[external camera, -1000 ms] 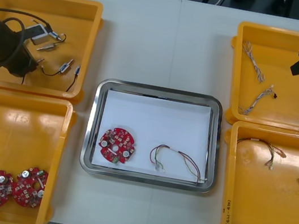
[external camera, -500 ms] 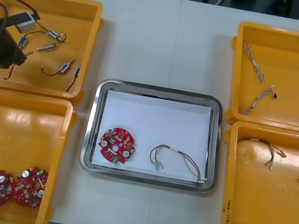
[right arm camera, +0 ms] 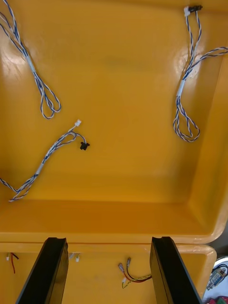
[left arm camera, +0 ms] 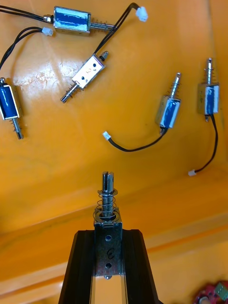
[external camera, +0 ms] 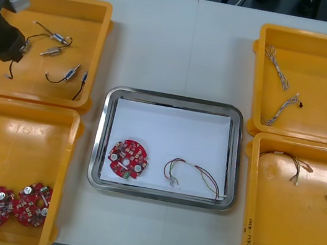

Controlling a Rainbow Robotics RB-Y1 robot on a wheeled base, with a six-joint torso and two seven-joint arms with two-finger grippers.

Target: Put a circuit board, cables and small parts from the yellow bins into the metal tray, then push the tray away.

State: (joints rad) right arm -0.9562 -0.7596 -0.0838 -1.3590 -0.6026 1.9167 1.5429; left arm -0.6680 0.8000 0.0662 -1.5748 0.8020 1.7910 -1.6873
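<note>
Your left gripper (left arm camera: 108, 240) pinches a small silver metal part (left arm camera: 109, 211) above the far-left yellow plastic bin (external camera: 44, 87); your right gripper (right arm camera: 108, 248) hangs wide open, empty, over the far-right yellow bin (external camera: 314, 122).

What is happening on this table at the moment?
The robot is filling the metal tray. The left gripper is shut on a small metal part, held above the far left bin, where more loose parts lie. The right gripper hovers open over the far right bin with the twisted blue and white cables, holding nothing. The tray already holds one red circuit board and a red and yellow cable.
</note>
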